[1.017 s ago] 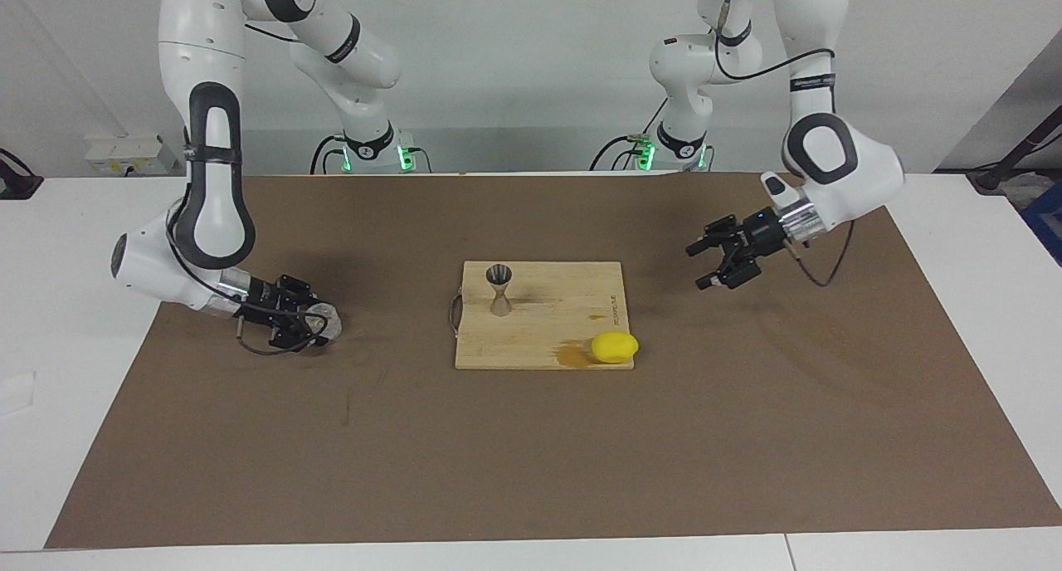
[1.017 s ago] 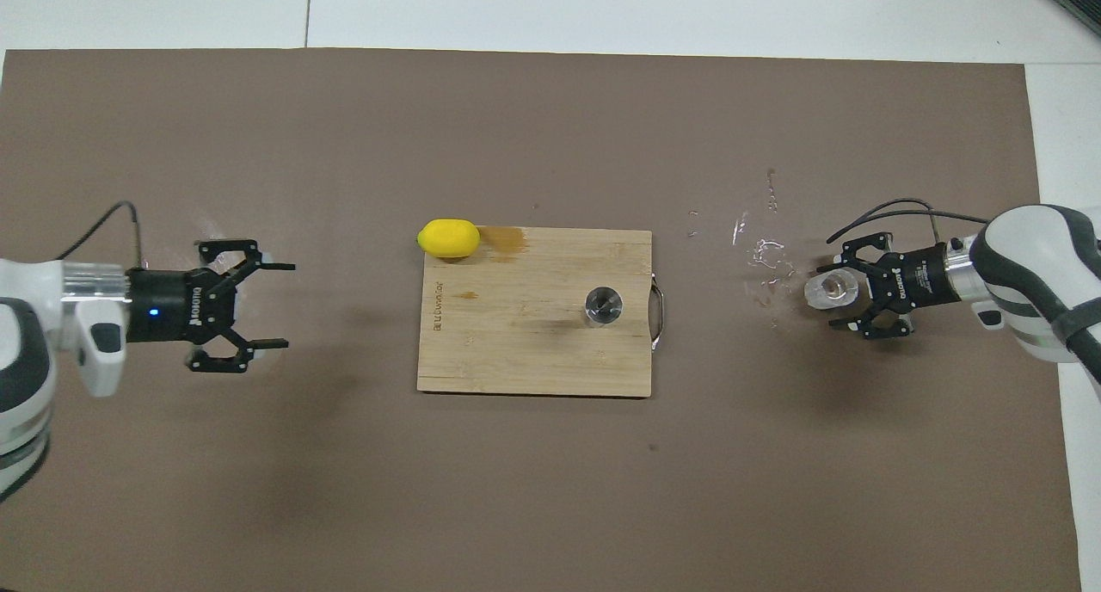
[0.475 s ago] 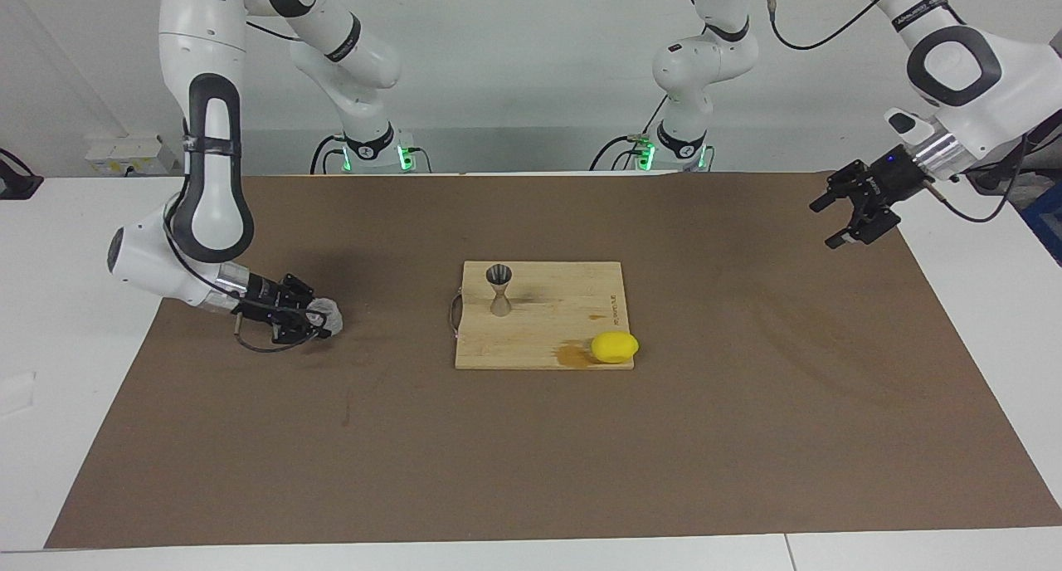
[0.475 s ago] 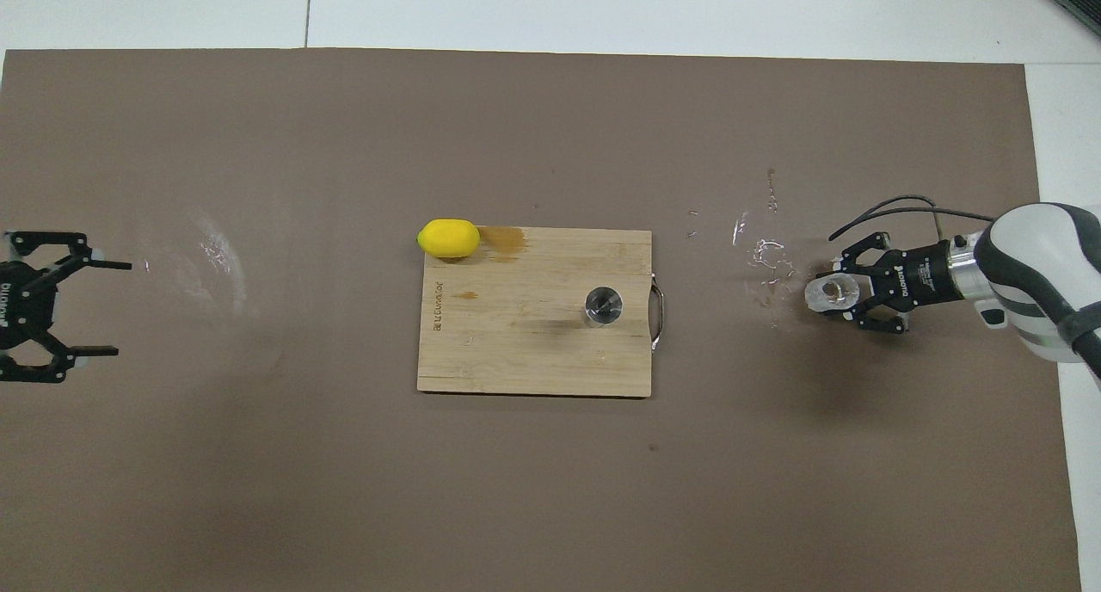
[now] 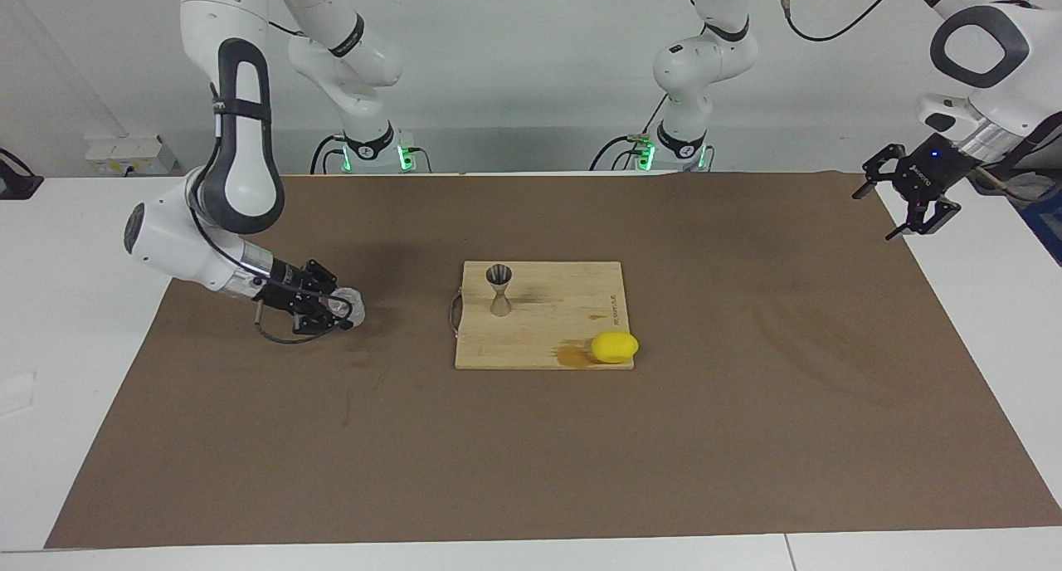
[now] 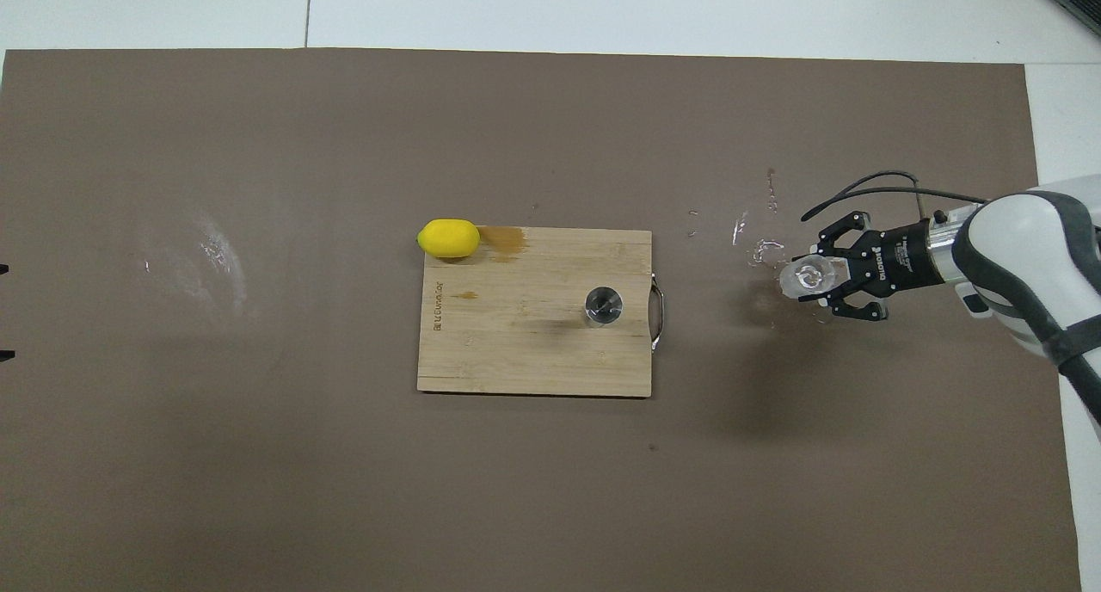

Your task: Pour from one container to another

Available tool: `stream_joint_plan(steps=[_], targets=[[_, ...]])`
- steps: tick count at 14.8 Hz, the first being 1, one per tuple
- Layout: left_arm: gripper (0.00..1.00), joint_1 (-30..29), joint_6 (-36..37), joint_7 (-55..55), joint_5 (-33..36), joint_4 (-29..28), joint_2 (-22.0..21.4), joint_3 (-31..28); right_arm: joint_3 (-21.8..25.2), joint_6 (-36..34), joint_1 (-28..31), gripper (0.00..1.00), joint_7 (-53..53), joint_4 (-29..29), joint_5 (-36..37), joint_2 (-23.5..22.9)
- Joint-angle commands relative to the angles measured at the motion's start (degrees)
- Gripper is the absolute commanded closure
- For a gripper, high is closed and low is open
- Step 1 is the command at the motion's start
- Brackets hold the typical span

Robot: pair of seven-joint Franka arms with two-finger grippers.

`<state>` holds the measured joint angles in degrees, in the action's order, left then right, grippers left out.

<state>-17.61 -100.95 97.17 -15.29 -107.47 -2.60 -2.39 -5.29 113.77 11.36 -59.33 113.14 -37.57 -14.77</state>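
The right gripper point(image 5: 338, 309) is clamped on the glass cup point(image 5: 343, 304), gripping it from the side with the mouth kept up, presumably so the contents stay in during carriage; in the overhead view the cup point(image 6: 808, 277) sits at about 3 o'clock from the cutting board point(image 6: 533, 351), well apart from it, toward the right arm's end of the table; it is still over the brown mat point(image 5: 531, 438). The metal jigger point(image 5: 499, 290) stands upright on the board, near the handle end, open cone up to receive the pour; the lemon point(image 5: 615, 347) lies at the board's corner, at roughly 10 o'clock from the jigger overhead, out of the pouring path. The left gripper point(image 5: 911, 197) waits with jaws wide and empty above the mat's edge at the left arm's end.

Against the earlier frames: the right gripper has closed from part-open and shifted the cup toward the board; the left arm has withdrawn from over the mat; jigger and lemon are unmoved.
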Motion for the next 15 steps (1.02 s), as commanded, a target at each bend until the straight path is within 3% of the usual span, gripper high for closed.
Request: stream_joint_plan(steps=[1, 7, 11, 15], targets=[[0.0, 1.95, -1.71, -17.11, 3.76, 1.74, 1.2, 0.28, 0.02, 0.66, -3.26, 0.96, -5.86, 0.86, -1.71, 2.72], [0.0, 4.33, -0.48, -42.28, 10.43, 2.61, 0.85, 0.8, 0.11, 3.12, -12.14, 1.0, -12.3, -0.63, -0.66, 3.87], [0.0, 6.87, 7.86, -59.51, 11.42, 9.64, 1.2, 0.98, 0.02, 3.21, -16.89, 1.0, -12.21, -2.92, 2.49, 3.61], [0.0, 12.05, 13.04, -67.52, 11.51, 13.69, 1.37, 0.98, 0.19, 3.3, -20.41, 1.0, -12.65, -4.15, 4.08, 3.34]])
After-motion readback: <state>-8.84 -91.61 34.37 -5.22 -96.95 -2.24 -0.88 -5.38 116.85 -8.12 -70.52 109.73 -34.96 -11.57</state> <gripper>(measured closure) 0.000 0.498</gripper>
